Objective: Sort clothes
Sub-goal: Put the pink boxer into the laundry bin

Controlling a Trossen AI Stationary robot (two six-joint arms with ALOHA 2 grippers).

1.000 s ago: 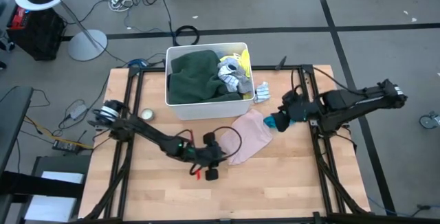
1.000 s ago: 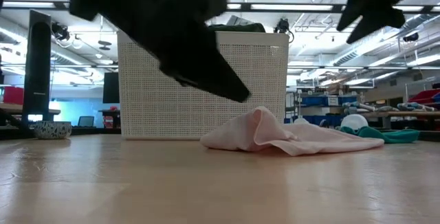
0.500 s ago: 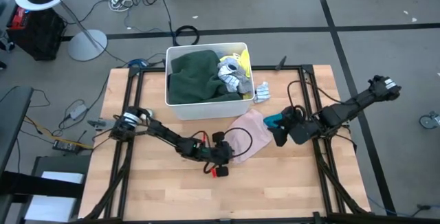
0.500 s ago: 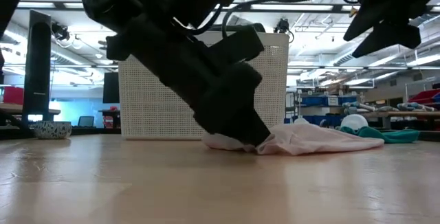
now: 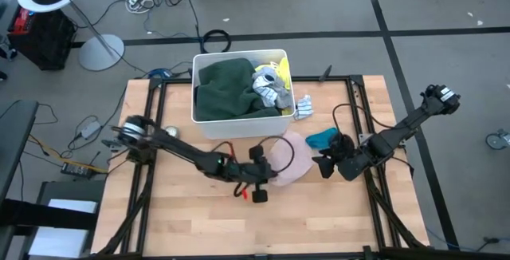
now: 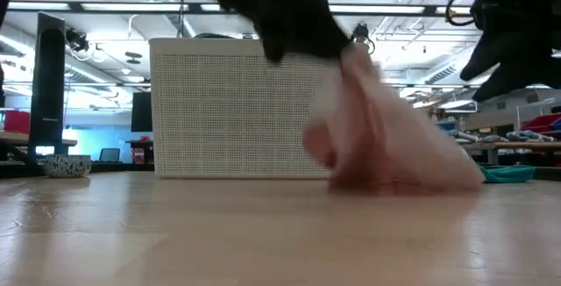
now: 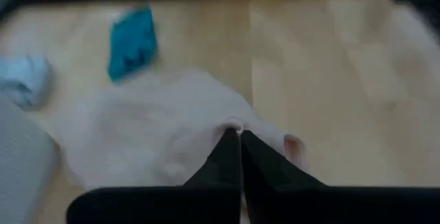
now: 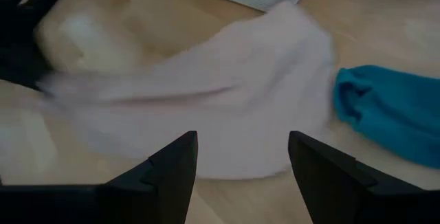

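Left gripper (image 7: 240,138) pinching pink garment (image 5: 291,158) at frame centre, right gripper (image 8: 242,157) spread open beside teal cloth (image 5: 322,139), bare worktop (image 5: 319,216) below.

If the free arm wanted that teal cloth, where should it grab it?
Probably from straight above, pinching the raised bunched middle of the teal cloth. It lies crumpled beside the pink garment, with bare table around it. The right gripper, open, hovers nearby.
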